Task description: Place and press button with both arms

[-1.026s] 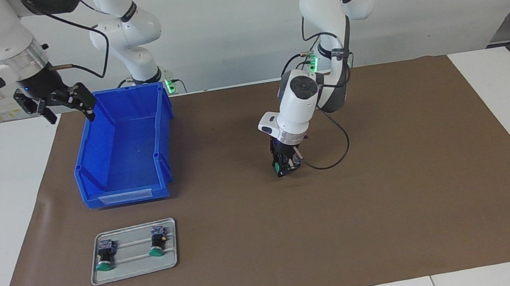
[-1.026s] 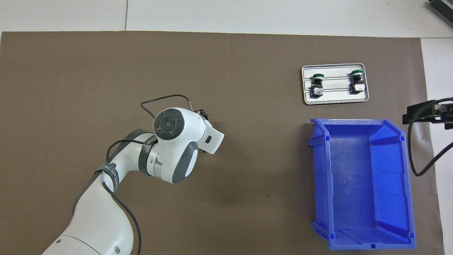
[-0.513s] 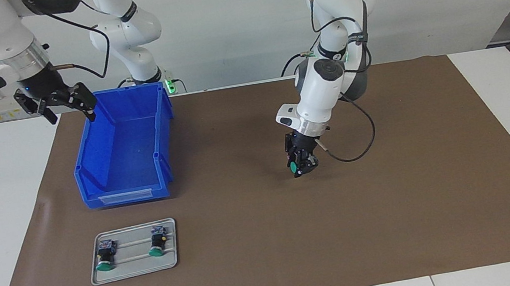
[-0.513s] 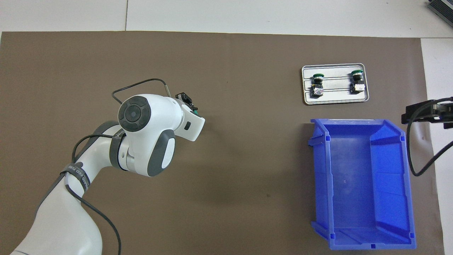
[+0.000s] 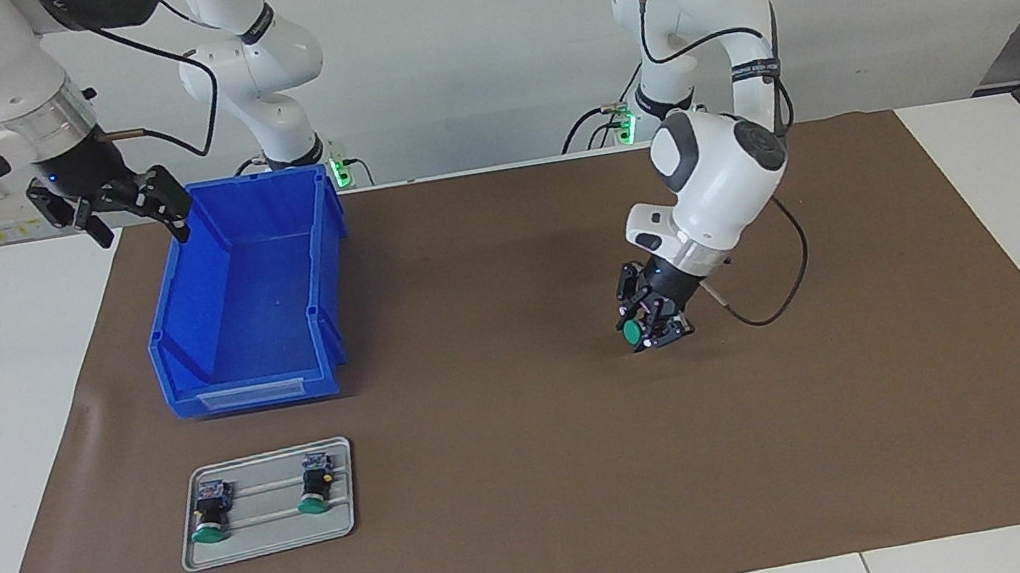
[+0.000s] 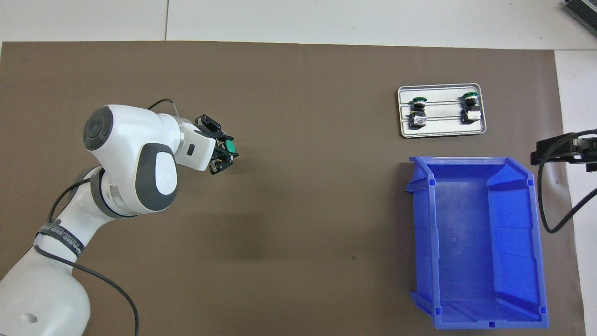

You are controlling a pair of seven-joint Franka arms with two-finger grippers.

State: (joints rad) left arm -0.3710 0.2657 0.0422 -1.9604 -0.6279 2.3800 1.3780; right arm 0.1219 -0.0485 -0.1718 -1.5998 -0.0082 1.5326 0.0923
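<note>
Gripping the button [image 5: 632, 333] over the brown mat [image 5: 540, 484], left tool [image 5: 653, 323] tilts it, cap toward seven o'clock facing; right tool [image 5: 116, 206] waits, released.

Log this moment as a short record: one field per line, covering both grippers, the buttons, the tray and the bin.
left gripper: shut on the button, raised over the brown mat, green cap pointing away from the robots
right gripper: open, empty, waiting over the blue bin's corner
spare buttons: two, lying on the metal tray
metal tray: farther from the robots than the blue bin
blue bin: empty, toward the right arm's end
</note>
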